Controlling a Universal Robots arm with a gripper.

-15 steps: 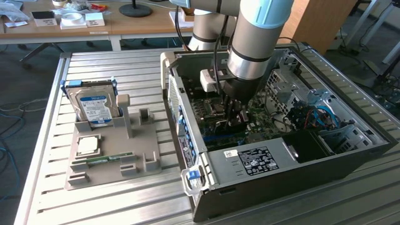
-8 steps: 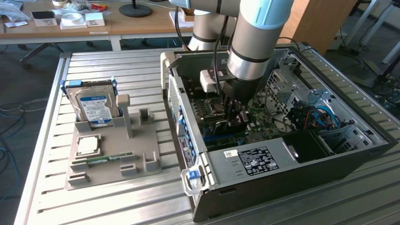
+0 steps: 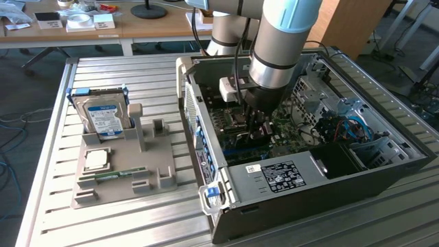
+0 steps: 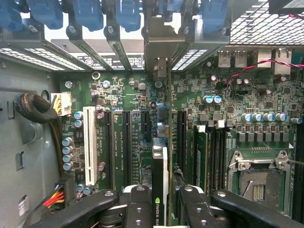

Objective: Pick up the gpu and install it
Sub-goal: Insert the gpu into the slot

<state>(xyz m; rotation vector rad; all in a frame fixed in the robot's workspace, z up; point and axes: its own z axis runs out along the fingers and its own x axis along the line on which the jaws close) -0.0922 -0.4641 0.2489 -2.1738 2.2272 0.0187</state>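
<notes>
Gripper (image 4: 161, 202) fingers (image 4: 137, 206) sit closest to the wrist camera, clamped from both sides on the gpu (image 4: 160, 161), which is seen edge-on between them. The grip is on the card's upper edge. This is judged to leave the connector edge facing the motherboard (image 4: 137, 95) and the card vertical for a straight push. The card's bracket (image 4: 159, 52) lies at the rear wall of the case, in line with one opening below the blue latches (image 4: 90, 14), as a slot fit would require. The gpu runs among the black slots (image 4: 127, 147), to one side of the CPU socket (image 4: 259, 183).

In the exterior view the arm (image 3: 281, 41) reaches down into the open case (image 3: 343, 195). The case lies on its side on the table (image 3: 137, 226), so the board faces up and access is from above. The gripper (image 3: 257, 131) is deep among the components. On the exterior view's left a holder (image 3: 116, 193) keeps a hard drive (image 3: 104, 117) upright, well apart from the case.

Not determinable: whether the connector edge is in its slot, resting on it, or above it, because the card's own body hides that line. The fingers cover the card's near end. In the exterior view the wrist stands in front of the fingertips, so the grip cannot be judged from there.
</notes>
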